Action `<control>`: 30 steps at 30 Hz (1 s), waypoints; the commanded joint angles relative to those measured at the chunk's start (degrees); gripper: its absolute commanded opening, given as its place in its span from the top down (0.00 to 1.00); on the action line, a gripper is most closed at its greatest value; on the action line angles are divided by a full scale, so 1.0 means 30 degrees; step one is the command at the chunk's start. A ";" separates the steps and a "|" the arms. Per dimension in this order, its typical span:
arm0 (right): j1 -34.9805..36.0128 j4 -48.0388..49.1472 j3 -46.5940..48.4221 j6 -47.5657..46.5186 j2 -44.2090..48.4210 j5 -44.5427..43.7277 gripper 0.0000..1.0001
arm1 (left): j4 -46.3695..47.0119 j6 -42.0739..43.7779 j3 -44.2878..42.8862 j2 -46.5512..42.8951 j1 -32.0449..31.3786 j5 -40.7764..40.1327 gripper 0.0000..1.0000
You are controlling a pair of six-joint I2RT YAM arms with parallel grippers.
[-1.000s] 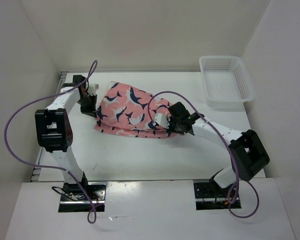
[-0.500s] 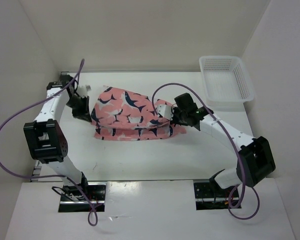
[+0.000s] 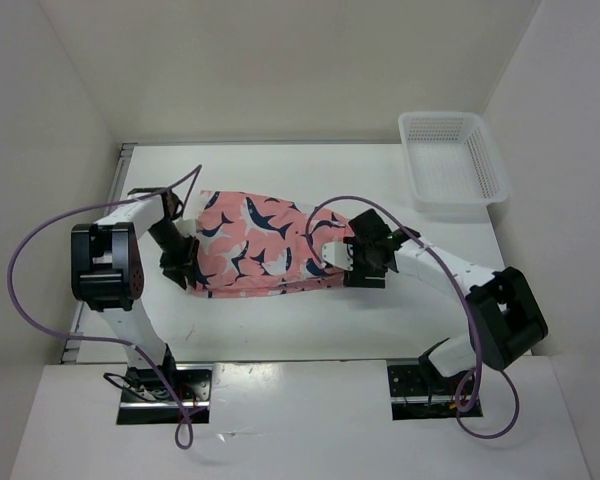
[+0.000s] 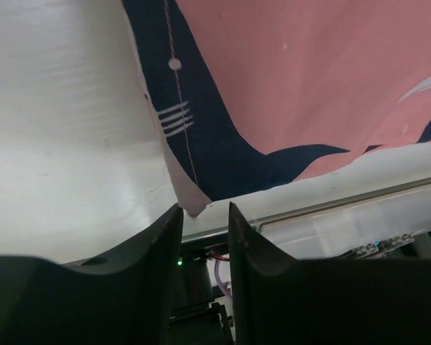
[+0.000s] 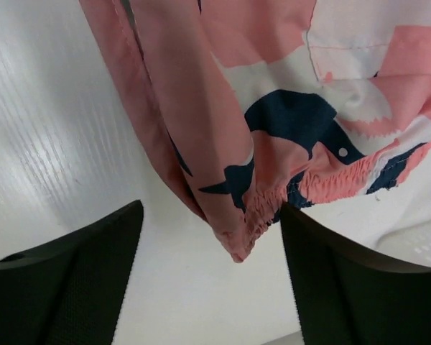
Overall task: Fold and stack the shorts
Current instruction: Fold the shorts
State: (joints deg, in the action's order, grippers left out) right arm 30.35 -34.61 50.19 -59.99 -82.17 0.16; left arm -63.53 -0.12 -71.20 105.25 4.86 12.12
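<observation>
From above, light is bright, even and diffuse, leaving only soft shadows on the white table (image 3: 280, 320). At my left wrist, my left fingers (image 4: 129, 287) are dark, blurred shapes and the table carries a pale sheen. At my right wrist, streaky glare crosses the table; my right fingers (image 5: 72, 287) look soft-edged, the shorts (image 5: 201, 108) sharp.

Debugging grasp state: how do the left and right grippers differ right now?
Opening: the left gripper has its jaws nearly together, while the right gripper has them spread wide.
Contact: a corner of the shorts sits right at the left gripper's tips, and whether it is gripped is unclear. The shorts' gathered edge lies between the right gripper's fingers, unpinched.
Shared: both grippers sit at opposite ends of the shorts.
</observation>
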 commanded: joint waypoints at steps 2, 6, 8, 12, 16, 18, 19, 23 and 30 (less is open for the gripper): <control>-0.0300 -0.0328 0.1457 0.0741 0.0144 -0.0320 0.16 | -0.0854 0.0040 0.0354 -0.0656 -0.0186 -0.0466 0.56; -0.1062 -0.0243 0.4766 0.3635 0.1283 0.1932 0.19 | -0.0856 0.0040 -0.1077 -0.1947 0.0664 -0.0202 0.55; -0.1063 0.0631 0.5854 0.4959 0.1490 0.3631 0.29 | -0.0041 0.0040 -0.2308 -0.2592 0.1190 0.0904 0.54; -0.0858 0.2715 0.6208 1.2201 -0.0084 0.2181 0.38 | 0.1017 0.0040 -0.4096 -0.2596 0.0930 0.3105 0.49; -0.3195 0.0670 0.7614 1.7554 -0.4101 0.2102 0.31 | 0.3124 0.0040 -0.4975 -0.1952 0.0256 0.2933 0.49; -0.4310 0.1045 0.7206 1.9662 -0.4336 0.2610 0.30 | 0.3683 0.0040 -0.5181 -0.1746 0.0254 0.3136 0.48; -0.4315 0.1049 0.7204 2.0137 -0.4686 0.2263 0.27 | 0.4237 0.0040 -0.5183 -0.1744 0.0254 0.3138 0.48; -0.4870 0.1488 0.6561 2.2071 -0.5743 0.1618 0.25 | 0.4769 0.0040 -0.5564 -0.1131 -0.1205 0.3138 0.46; -0.5663 0.1898 0.4980 2.2574 -0.6155 0.3222 0.25 | 0.5910 0.0040 -0.3257 0.0099 -0.3230 0.0654 0.46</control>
State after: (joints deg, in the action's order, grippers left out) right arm 13.89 -29.98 67.64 4.69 -100.20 6.33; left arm -47.57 -0.21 -84.44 103.61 -3.27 17.41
